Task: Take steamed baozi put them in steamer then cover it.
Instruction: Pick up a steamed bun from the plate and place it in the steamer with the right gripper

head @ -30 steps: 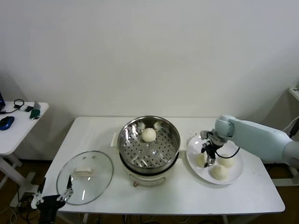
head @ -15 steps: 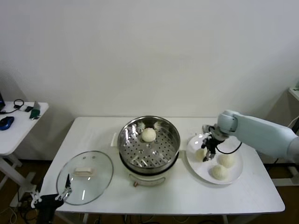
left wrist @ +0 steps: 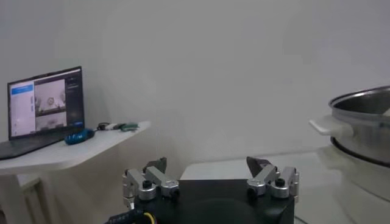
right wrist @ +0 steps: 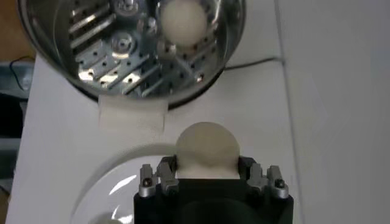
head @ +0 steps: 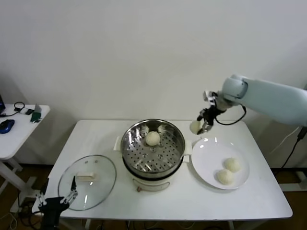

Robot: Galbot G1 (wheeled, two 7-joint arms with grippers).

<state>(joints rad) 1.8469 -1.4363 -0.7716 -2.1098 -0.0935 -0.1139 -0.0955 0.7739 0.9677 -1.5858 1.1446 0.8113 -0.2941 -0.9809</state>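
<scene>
Right gripper [head: 201, 125] is clamped on one baozi [head: 195, 126], in the air just off the steamer [head: 152, 146] rim on its right side, above the gap between the steamer and the white plate [head: 206, 160]. In the right wrist view the held bun [right wrist: 206, 150] sits squarely between the two fingers [right wrist: 166, 172], bulging out past the tips, pinched on both flanks; the steamer's side handle [right wrist: 133, 113] and open pot [right wrist: 91, 55] lie directly beyond it. One bun in the steamer [head: 153, 138] rests on the perforated tray, toward the back of the pot, well apart from the held one. Two more buns [head: 232, 165] stay on the plate, on the half farthest from the steamer, close to each other and touching. Glass cover [head: 87, 181] lies flat on the table [head: 192, 201] on the steamer's left, near its base, handle up. Left gripper [head: 56, 203] is parked low at the table edge beyond the cover, away from the steamer, jaws spread wide with nothing between them; the left wrist view shows both fingers [left wrist: 152, 176] apart and the steamer wall off to one side. A small side table [head: 17, 132] with a laptop [left wrist: 46, 105] stands well clear of the steamer, past the cover.
</scene>
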